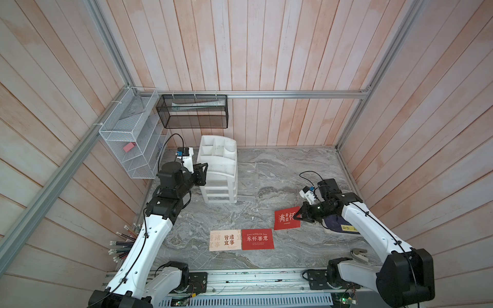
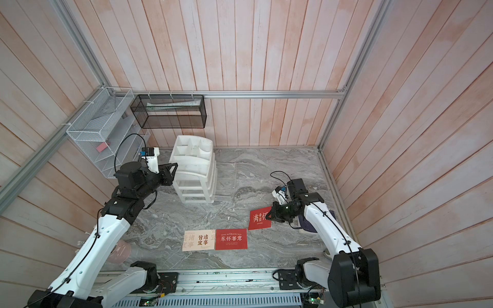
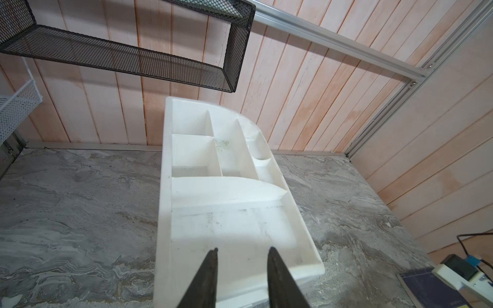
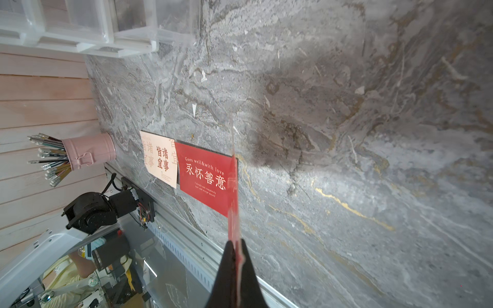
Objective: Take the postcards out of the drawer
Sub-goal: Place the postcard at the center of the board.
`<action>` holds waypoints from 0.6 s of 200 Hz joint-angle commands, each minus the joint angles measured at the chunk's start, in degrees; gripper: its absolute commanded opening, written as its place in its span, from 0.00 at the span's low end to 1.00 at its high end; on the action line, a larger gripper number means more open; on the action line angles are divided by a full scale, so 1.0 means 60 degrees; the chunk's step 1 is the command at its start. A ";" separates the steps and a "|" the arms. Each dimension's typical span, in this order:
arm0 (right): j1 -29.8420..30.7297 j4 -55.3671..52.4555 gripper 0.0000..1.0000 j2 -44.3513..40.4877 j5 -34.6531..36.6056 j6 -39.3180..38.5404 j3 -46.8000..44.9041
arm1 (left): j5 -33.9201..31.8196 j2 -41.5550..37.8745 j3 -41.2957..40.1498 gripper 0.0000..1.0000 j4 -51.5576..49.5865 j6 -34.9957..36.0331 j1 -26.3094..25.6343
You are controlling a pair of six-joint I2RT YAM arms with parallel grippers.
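Observation:
Two postcards lie flat side by side near the table's front: a cream one [image 1: 225,240] [image 2: 198,240] and a red one [image 1: 257,238] [image 2: 231,238]. A second red postcard [image 1: 286,218] [image 2: 259,218] is pinched at its right edge by my right gripper [image 1: 298,214] [image 4: 236,241], which is shut on it. In the right wrist view this card [image 4: 233,202] shows edge-on. The white drawer unit [image 1: 218,173] stands at the back left. My left gripper [image 1: 204,170] [image 3: 242,249] hovers open at the unit's top tray [image 3: 234,221], holding nothing.
A dark navy booklet [image 1: 338,225] lies under my right arm. A pink cup of pencils [image 4: 90,154] stands at the front left. White [image 1: 128,133] and black [image 1: 192,112] mesh baskets hang on the walls. Clear drawers [image 4: 157,24] stick out of the unit.

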 commanded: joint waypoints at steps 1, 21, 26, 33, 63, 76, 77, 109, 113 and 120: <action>0.0300 -0.1158 0.00 0.0111 0.0431 -0.0197 0.0337 | 0.0478 -0.0188 -0.0150 0.34 0.0014 0.0230 0.0194; 0.0458 -0.1589 0.00 0.0024 0.0626 -0.0126 0.0264 | 0.0649 -0.0180 -0.0258 0.33 0.0166 0.0151 0.0294; 0.0516 -0.1587 0.00 -0.0051 0.0643 -0.0074 0.0215 | 0.0677 -0.0180 -0.0292 0.34 0.0225 0.0114 0.0307; 0.0563 -0.1605 0.00 -0.0148 0.0648 -0.0014 0.0148 | 0.0731 -0.0166 -0.0331 0.34 0.0273 0.0089 0.0324; 0.0864 -0.1573 0.00 -0.0248 0.0771 0.0144 0.0037 | 0.0873 -0.0090 -0.0385 0.33 0.0367 0.0027 0.0358; 0.1086 -0.1518 0.00 -0.0216 0.0762 0.0188 -0.0044 | 0.0894 -0.0099 -0.0381 0.33 0.0333 0.0040 0.0353; 0.1100 -0.1516 0.00 -0.0212 0.0754 0.0188 -0.0049 | 0.0893 -0.0092 -0.0379 0.33 0.0335 0.0042 0.0357; 0.1300 -0.1325 0.00 -0.0213 0.0805 0.0303 -0.0341 | 0.0863 -0.0138 -0.0381 0.34 0.0328 0.0061 0.0368; 0.1304 -0.1313 0.00 -0.0225 0.0809 0.0315 -0.0373 | 0.0866 -0.0143 -0.0379 0.33 0.0323 0.0064 0.0385; 0.1297 -0.1309 0.00 -0.0248 0.0869 0.0344 -0.0418 | 0.0862 -0.0129 -0.0367 0.33 0.0333 0.0066 0.0388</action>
